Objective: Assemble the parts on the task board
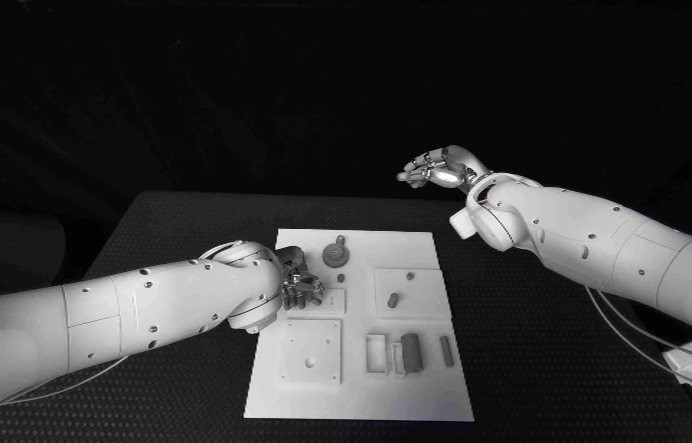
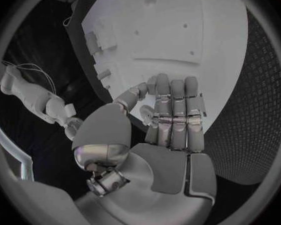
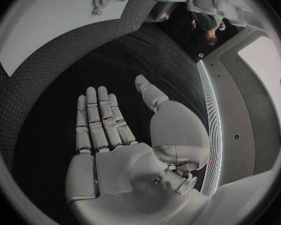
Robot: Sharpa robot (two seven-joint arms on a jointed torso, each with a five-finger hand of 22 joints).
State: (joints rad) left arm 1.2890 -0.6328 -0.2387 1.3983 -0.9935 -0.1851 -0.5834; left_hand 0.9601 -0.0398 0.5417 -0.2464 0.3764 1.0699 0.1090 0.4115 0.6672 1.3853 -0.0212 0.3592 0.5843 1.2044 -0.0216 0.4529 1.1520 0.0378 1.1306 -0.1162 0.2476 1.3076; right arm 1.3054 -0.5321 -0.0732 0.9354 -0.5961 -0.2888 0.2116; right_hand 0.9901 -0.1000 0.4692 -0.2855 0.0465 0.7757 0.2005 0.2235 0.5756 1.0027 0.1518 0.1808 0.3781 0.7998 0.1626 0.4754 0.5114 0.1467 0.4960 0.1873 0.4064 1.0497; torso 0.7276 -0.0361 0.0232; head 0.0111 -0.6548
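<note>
The parts look small, stiff and light, probably smooth plastic, so they will likely slip or tip if squeezed off-centre; a fingertip pinch across the narrow sides seems the best hold. The round part with its upright stem is best taken by the stem or rim, I judge. It sits at the far middle of the board, a white plate with raised blocks and slots. A dark bar lies beside the small white trays near the right, with a thinner piece beside it. The left hand hovers over the board's left side, fingers curled and together; whether it holds a part I cannot tell. The right hand hangs beyond the board's far right, released, holding nothing
</note>
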